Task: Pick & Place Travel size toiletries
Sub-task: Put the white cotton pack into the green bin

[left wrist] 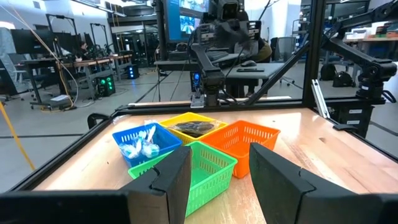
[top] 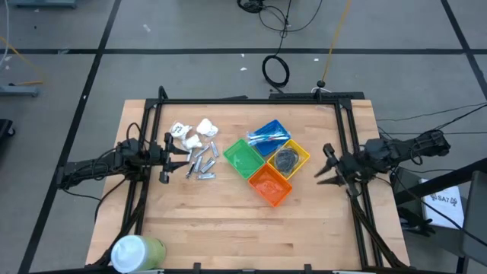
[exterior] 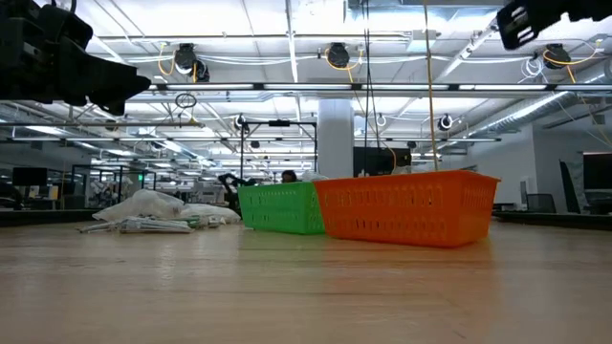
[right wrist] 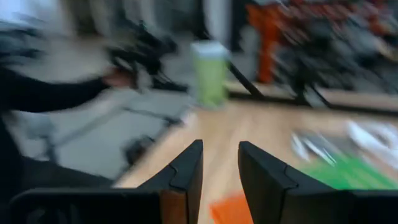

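White lumpy packets [top: 194,133] and short silver pieces [top: 200,164] lie loose on the wooden table, left of centre. Thin blue-and-white sticks [left wrist: 142,144] lie in the blue bin [top: 268,131], and dark grey wads [left wrist: 194,128] in the yellow bin [top: 298,156]. My left gripper [top: 169,157] hovers open and level just left of the silver pieces, nothing between its fingers [left wrist: 174,177]. My right gripper [top: 323,164] hangs open to the right of the yellow bin, raised above the table, also holding nothing [right wrist: 221,165].
A green bin [top: 242,156] and an orange bin [top: 270,185] join the blue and yellow ones in a diamond at the table's middle. A large green-and-white cylinder [top: 137,251] lies at the near left corner. A black frame [top: 251,101] borders the table.
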Motion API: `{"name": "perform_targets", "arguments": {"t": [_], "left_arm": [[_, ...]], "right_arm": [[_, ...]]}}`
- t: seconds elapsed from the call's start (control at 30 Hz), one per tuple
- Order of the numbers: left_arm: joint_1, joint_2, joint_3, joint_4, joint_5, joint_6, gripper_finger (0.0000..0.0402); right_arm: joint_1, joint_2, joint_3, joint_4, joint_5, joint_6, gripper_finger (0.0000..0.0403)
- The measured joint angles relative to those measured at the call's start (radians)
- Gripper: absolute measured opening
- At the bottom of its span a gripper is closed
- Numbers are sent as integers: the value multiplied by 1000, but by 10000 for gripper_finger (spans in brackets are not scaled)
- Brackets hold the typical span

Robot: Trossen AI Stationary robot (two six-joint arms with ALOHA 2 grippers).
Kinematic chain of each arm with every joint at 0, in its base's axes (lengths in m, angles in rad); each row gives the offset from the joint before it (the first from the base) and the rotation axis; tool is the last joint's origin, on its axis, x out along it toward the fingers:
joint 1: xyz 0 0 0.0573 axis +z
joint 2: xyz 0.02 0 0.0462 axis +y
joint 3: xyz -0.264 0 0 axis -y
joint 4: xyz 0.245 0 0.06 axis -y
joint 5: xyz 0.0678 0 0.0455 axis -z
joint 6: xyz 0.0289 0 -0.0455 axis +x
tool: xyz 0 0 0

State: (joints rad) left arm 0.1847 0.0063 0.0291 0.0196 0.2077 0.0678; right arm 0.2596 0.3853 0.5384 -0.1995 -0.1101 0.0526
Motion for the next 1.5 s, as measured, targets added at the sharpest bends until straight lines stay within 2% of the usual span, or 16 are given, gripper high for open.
{"name": "perform_targets", "arguments": {"t": [0.13,0.2,0.27,0.47,0.73,0.93,1.13,1.33,1.4,1.5], "left_arm": [[0,0,0,13,0,33,159],[0,0,0,22,0,30,159],[0,0,0,42,0,20,159],[0,0,0,120,-2,-87,159],[0,0,0,150,-8,-134,159],[0,0,0,158,-13,-142,159],[0,0,0,157,-20,-142,159],[0,0,0,158,-34,-153,159],[0,0,0,165,-35,-202,159],[0,0,0,173,-84,-367,159]], "right_arm": [[24,-73,-86,149,-198,-79,91],[25,-111,-130,190,-234,-88,91],[23,-143,-170,229,-198,-64,91],[22,-216,-271,260,7,-49,91],[22,-246,-429,520,4,-87,91],[22,-299,-456,488,-25,-86,91],[22,-354,-468,494,104,-151,91],[21,-355,-470,463,136,-152,91],[21,-354,-471,442,136,-147,91],[21,-352,-471,430,136,-145,91]]}}
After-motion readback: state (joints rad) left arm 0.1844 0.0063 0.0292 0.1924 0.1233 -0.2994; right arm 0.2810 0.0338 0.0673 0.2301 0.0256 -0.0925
